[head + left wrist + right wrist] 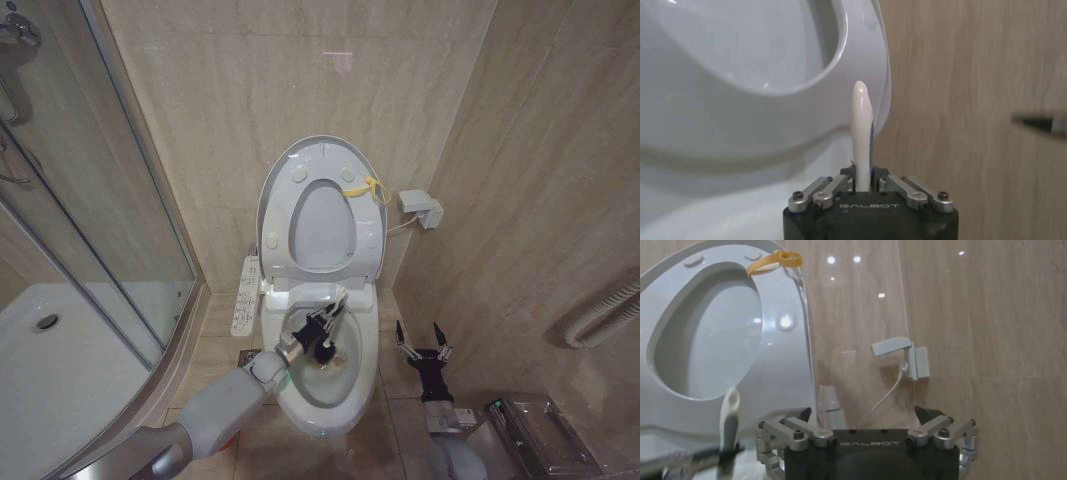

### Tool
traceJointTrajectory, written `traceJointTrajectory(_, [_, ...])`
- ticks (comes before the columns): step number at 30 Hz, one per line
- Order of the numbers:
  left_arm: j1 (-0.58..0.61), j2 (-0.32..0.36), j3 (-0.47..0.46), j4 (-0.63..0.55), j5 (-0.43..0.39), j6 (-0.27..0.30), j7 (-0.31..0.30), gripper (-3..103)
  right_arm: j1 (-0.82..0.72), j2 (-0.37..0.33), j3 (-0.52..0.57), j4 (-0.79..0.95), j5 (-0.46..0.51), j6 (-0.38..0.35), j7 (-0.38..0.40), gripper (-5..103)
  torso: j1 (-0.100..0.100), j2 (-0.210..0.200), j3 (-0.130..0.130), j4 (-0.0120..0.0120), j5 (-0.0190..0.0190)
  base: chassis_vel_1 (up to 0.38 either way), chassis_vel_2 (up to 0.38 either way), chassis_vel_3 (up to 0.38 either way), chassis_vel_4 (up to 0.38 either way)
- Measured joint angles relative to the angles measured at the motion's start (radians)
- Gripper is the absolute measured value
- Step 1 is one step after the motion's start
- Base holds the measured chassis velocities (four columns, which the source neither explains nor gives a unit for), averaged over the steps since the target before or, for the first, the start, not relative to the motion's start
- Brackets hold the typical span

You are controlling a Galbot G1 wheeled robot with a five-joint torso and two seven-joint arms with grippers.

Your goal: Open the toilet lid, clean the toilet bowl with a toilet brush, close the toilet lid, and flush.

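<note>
The toilet lid point(322, 225) stands upright against the wall with the seat ring point(297, 180) raised in front of it; a yellow tie point(366, 189) hangs at its edge. Below lies the open toilet bowl point(340, 392), stained yellowish at the bottom. My left gripper point(325, 322) reaches over the bowl, shut on the toilet brush's white handle point(861, 130), which sticks up between the fingers; its black head point(327, 351) points down into the bowl. To the right of the toilet, my right gripper point(421, 349) hovers open and empty. In the right wrist view the lid point(707, 340) and tie point(777, 261) appear.
A glass shower screen point(110, 200) and white shower tray point(60, 370) fill the left. A control panel point(246, 295) hangs beside the seat. A wall box with cable point(421, 208) sits right of the lid. A metal container point(530, 430) stands at bottom right, a white hose point(605, 315) above it.
</note>
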Motion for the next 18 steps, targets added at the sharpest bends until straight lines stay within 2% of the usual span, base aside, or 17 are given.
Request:
traceJointTrajectory(6, [0.001, -0.018, 0.007, 0.031, -0.005, -0.010, 0.000, 16, 0.000, -0.001, 0.001, -0.001, 0.000, 0.000, 0.000, 100, 0.000, 0.000, 0.000, 0.0000, -0.0001, 0.000, 0.000, 0.000, 0.000])
traceJointTrajectory(10, [0.009, -0.023, 0.012, 0.118, 0.074, -0.026, 0.004, 16, -0.005, -0.001, 0.002, -0.002, 0.000, 0.001, 0.000, 100, 0.000, 0.000, 0.000, 0.0004, -0.0001, 0.000, 0.000, 0.000, 0.000])
traceJointTrajectory(13, [0.010, -0.016, 0.008, 0.107, 0.073, -0.027, 0.004, 16, -0.006, -0.003, 0.003, -0.002, 0.000, 0.001, 0.000, 100, 0.000, 0.000, 0.000, 0.0005, -0.0001, 0.000, 0.000, 0.000, 0.000])
traceJointTrajectory(18, [-0.001, -0.022, 0.000, 0.023, 0.008, -0.021, -0.003, 16, -0.003, -0.001, 0.003, -0.002, -0.001, 0.001, 0.000, 100, 0.000, 0.000, 0.000, -0.0001, -0.0002, 0.000, 0.000, 0.000, 0.000])
